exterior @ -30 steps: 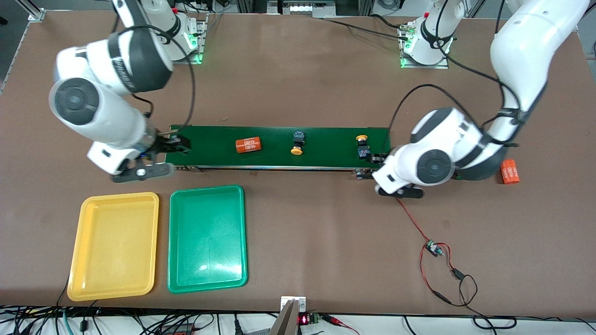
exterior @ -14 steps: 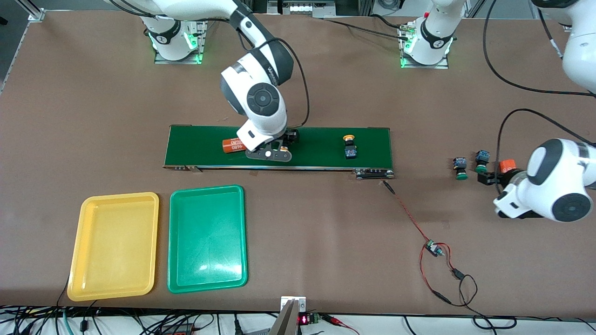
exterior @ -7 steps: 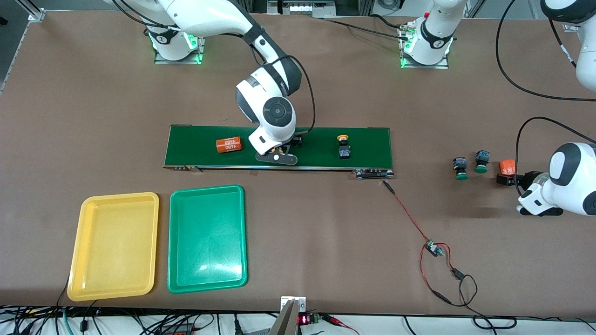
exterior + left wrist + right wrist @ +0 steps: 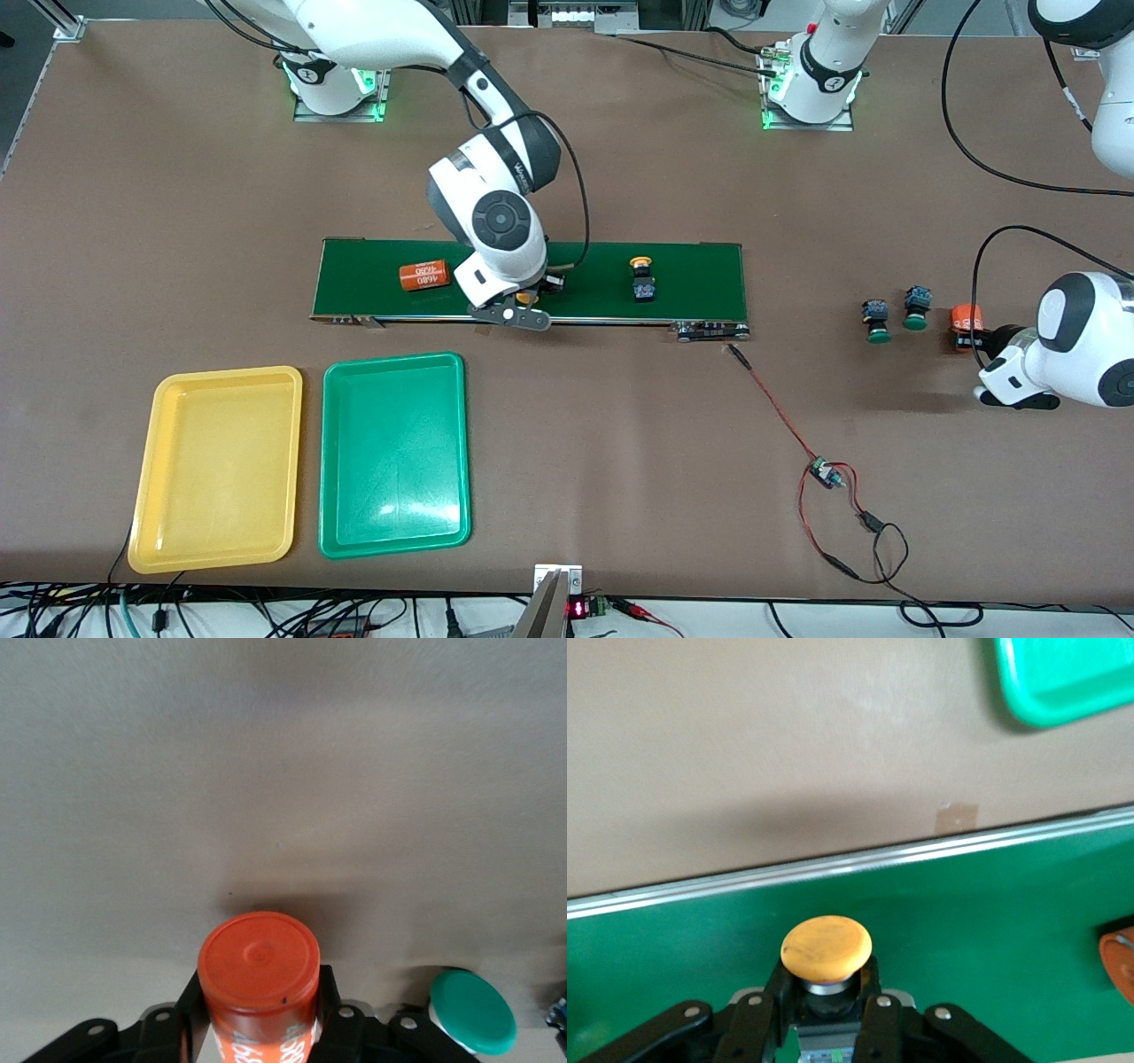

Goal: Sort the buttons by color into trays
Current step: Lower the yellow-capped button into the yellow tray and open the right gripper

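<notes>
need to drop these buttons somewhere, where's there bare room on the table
Both the yellow tray and the green tray are bare inside. The conveyor belt is busier: an orange cylinder, the right gripper and a yellow button. Two green buttons crowd the left gripper.

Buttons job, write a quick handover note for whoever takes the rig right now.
Right gripper: shut on a yellow button on the belt.
Left gripper: shut on an orange cylinder beside two green buttons at the left arm's end of the table.
Second yellow button and another cylinder lie on the belt.
Done: nothing; yellow tray and green tray hold no buttons.
Left: all four buttons.
</notes>
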